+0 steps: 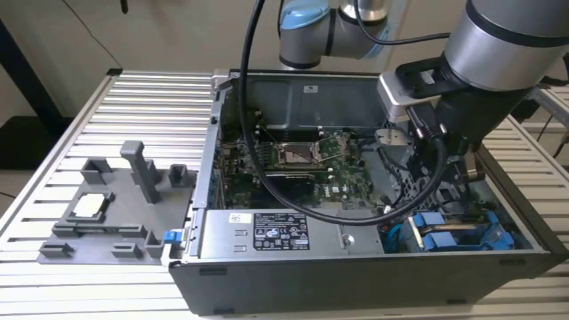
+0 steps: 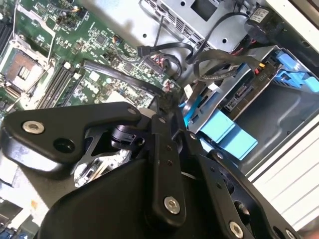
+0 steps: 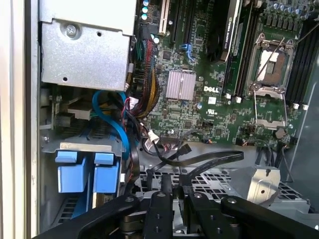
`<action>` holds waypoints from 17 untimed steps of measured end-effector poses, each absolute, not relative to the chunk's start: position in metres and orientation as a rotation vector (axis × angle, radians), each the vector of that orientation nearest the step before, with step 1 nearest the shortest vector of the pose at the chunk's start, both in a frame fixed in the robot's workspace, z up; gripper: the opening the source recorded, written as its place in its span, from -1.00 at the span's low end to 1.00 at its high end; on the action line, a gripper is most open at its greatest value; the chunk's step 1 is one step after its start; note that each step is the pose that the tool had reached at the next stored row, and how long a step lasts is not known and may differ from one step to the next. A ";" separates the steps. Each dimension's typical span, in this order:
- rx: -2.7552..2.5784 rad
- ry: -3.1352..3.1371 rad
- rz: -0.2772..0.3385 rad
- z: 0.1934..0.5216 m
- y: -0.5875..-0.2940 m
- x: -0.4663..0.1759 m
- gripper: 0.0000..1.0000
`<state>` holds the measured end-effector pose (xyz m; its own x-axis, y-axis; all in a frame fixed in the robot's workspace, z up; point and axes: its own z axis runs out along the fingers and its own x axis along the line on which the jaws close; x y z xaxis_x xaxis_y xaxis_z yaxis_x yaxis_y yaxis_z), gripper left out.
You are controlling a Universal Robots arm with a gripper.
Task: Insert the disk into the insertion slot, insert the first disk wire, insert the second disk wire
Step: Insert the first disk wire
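Inside the open dark-grey metal computer case (image 1: 356, 287), a Universal Robots arm lowers its black gripper (image 2: 162, 103) over the corner of the case that houses the drive cage. The disk (image 2: 232, 94), a flat silver-grey hard drive clipped in a bright blue plastic carrier, appears to lie already in the insertion slot (image 1: 471, 227), the wide, low bay in that corner of the case. The angle leaves it unclear whether the disk is pushed fully home. A flat black wire (image 3: 214, 158) runs across the case beside the green motherboard (image 3: 209, 99) and ends right at the gripper's tip. Whether the gripper is clamped on that wire or merely beside it cannot be told. On this evidence the first step looks done, and neither wire looks plugged into the disk yet.
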<state>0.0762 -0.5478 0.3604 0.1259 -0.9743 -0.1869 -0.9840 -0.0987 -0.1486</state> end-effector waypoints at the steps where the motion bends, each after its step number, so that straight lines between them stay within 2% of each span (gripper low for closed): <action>1: -2.168 1.931 0.060 0.360 -0.549 0.076 -0.58; 12: -2.149 1.882 0.103 0.359 -0.557 0.076 -0.58; 15: -2.145 1.875 0.112 0.359 -0.558 0.076 -0.55; 16: -2.145 1.873 0.115 0.359 -0.558 0.076 -0.42; 17: -2.144 1.870 0.118 0.359 -0.558 0.076 -0.42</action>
